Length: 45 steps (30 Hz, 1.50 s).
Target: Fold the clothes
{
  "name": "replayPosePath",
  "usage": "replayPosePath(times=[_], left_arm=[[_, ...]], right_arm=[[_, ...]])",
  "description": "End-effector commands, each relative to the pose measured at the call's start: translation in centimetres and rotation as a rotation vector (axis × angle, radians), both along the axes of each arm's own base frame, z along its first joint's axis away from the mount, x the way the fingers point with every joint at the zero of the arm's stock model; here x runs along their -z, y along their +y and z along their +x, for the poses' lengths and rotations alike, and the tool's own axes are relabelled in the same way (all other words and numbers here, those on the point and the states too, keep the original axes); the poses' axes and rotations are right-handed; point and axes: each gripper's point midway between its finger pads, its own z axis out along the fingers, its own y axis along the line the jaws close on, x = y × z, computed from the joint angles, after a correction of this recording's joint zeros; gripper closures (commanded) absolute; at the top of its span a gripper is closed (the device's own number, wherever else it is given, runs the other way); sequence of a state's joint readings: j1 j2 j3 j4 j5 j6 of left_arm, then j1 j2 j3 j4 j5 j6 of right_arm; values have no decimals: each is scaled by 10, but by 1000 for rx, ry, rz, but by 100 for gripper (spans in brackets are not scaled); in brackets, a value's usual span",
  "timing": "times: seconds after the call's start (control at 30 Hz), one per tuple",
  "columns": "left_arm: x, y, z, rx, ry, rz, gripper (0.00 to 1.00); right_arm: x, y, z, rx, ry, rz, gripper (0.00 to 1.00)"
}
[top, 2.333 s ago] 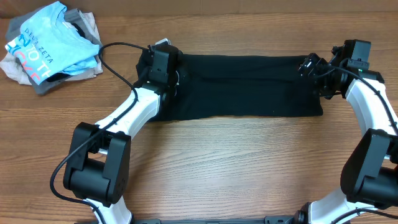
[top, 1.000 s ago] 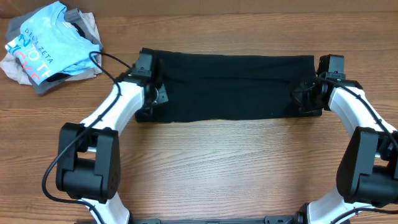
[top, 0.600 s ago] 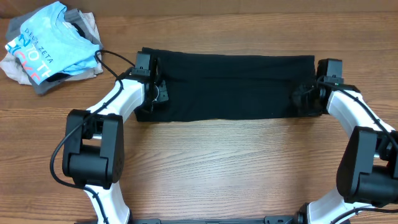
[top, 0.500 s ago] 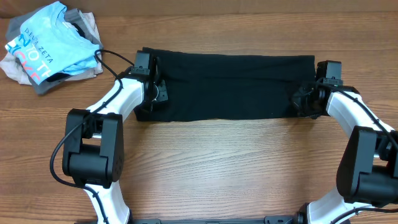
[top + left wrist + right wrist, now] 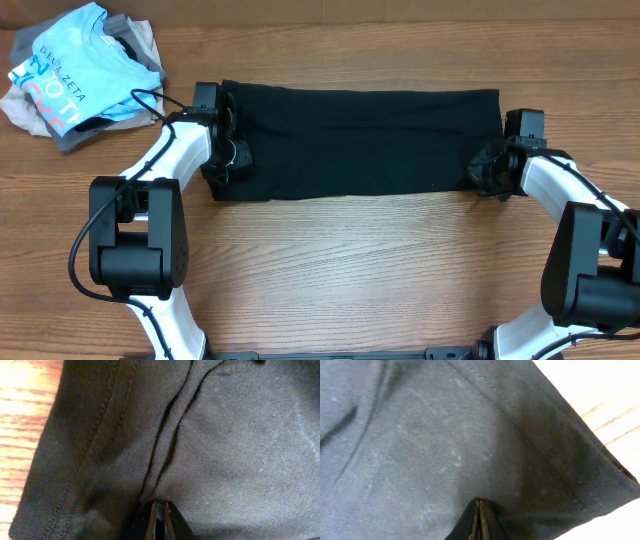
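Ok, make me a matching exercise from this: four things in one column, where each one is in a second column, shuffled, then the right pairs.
Column one
1. black garment
2. light blue tee
3. left gripper
4. right gripper

Column two
A. closed on the garment's right end
B. heaped at the far left corner of the table
C. spread in a long band across the table's middle
D. closed on the garment's left end

Pairs: 1-C, 2-B, 3-D, 4-A

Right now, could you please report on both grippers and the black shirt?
Left gripper shut on black shirt, left end. Right gripper shut on right end. Shirt flat, a long band. Clothes pile far left, apart.
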State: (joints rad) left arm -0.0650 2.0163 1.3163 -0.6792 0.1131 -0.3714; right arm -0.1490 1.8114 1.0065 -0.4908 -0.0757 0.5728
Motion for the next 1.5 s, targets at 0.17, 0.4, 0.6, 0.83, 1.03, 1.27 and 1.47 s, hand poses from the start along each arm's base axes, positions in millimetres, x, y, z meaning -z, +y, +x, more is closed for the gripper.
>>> replayPosePath(times=[0.17,0.4,0.6,0.83,1.03,1.27,1.47], left_arm=[[35,49,-49,-157,211,202,94],[34,86,-63,-262,271,202,96],[30,121,-69,-366,281,178,96],[-6,135,-51,-406,164,173,96],[-71,138,-32,-387,-22,172,49],[-106,129,-35,-353,-96,137,19],[-107,105,-35,-285,-89,13,0]], right_arm=[[15,-3,-28,146,109,22,96],[16,-1,-34,150,133,30,96],[7,7,-37,153,137,43,96],[-36,27,-26,85,15,11,96],[-93,11,-13,90,-124,-39,88],[-149,-3,22,-111,-285,-171,34],[-154,-30,35,-239,-337,-126,28]])
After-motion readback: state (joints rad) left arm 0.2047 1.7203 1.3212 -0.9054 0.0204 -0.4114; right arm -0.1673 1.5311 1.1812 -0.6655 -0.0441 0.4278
